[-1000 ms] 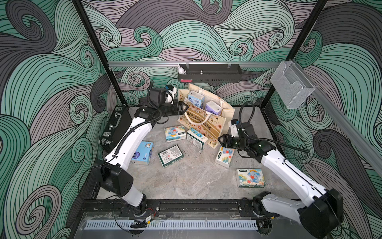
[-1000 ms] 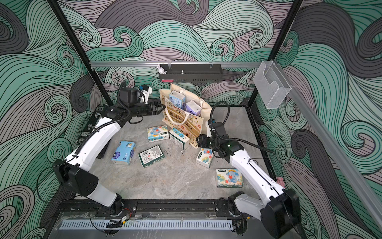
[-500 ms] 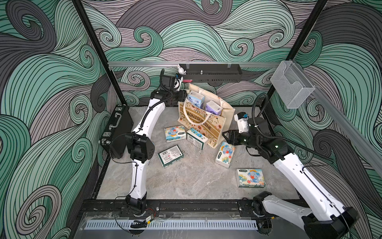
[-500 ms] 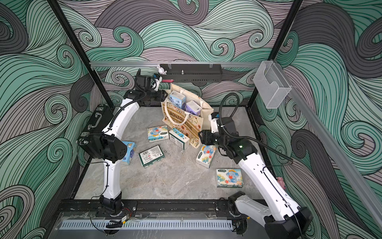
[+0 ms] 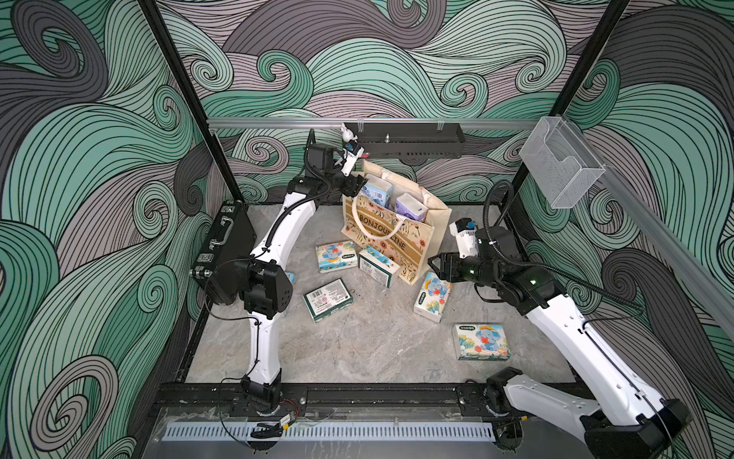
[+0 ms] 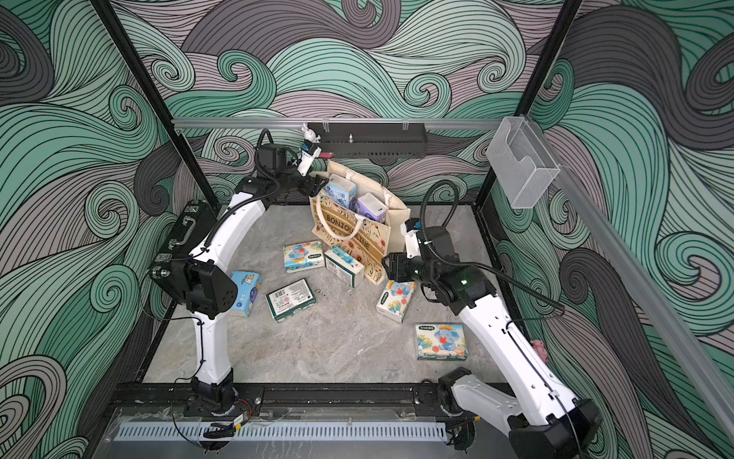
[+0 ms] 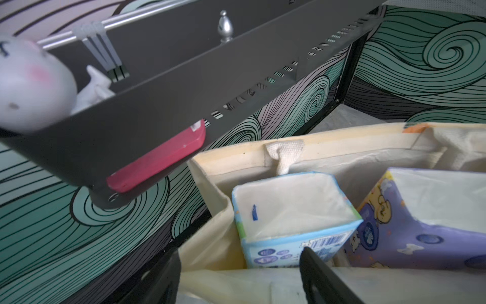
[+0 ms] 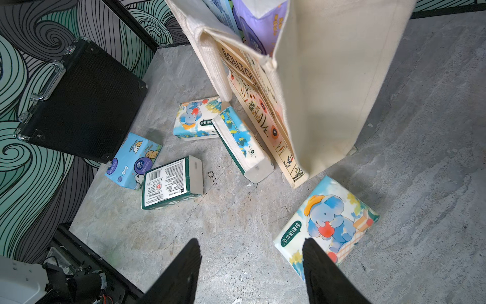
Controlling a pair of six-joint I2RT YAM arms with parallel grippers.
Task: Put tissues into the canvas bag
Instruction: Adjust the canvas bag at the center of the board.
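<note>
canvas bag (image 5: pixel 431 238): two tissues (image 5: pixel 376 192) in | table (image 5: pixel 357 349): six left, one beside right hand (image 8: pixel 250 240) | left hand (image 7: pixel 240 251), right hand: spread, empty

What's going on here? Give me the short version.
A two-armed robot is filling the canvas bag. A light blue pack and a purple pack already stand inside; six more tissue packs are on the table. The left hand is open by the bag's rim, the right hand open near an elephant-print pack beside the bag.
</note>
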